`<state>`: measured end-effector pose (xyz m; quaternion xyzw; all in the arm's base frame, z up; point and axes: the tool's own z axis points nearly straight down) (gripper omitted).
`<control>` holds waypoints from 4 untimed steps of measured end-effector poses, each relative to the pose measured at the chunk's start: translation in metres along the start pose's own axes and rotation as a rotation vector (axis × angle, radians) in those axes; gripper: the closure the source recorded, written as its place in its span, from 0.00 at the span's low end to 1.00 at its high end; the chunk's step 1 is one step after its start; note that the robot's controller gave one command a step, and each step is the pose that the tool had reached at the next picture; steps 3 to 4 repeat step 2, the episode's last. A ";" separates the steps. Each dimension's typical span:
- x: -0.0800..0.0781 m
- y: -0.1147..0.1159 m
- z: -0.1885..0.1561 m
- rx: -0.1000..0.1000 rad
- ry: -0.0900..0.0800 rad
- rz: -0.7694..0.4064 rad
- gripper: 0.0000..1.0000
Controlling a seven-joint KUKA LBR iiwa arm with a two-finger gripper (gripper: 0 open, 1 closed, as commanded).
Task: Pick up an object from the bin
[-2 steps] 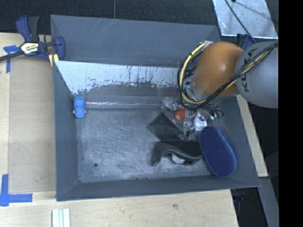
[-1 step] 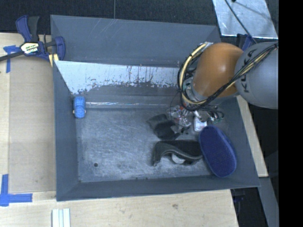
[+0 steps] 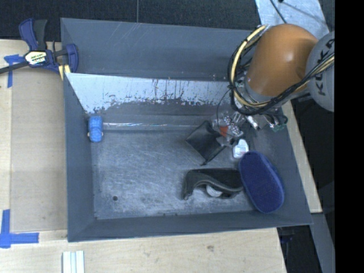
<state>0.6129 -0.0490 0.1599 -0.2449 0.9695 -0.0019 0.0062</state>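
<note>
One gripper (image 3: pixel 226 127), ours, sits low in the far right part of the bin (image 3: pixel 78 169), under the orange wrist cover (image 3: pixel 281 58); we cannot tell whether it is wide or narrow. Just left of it lies a black flat angular piece (image 3: pixel 203 143), the thing closest to it. A small white piece (image 3: pixel 241 149) lies just right of that. Nearer rest a blue oval pad (image 3: pixel 261 182) and a black curved thing (image 3: pixel 211 183), touching each other. Well apart, far left, lies a small blue cylinder (image 3: pixel 95 128). We judge the risk to be a glancing grip: the flat piece could slide away, or the white piece get caught along with it.
</note>
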 end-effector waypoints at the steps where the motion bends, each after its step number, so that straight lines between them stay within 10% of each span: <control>1: -0.004 -0.001 -0.081 0.000 -0.001 -0.001 1.00; 2: -0.008 -0.011 -0.182 0.000 0.000 -0.188 1.00; 4: -0.008 -0.011 -0.182 0.000 0.000 -0.188 1.00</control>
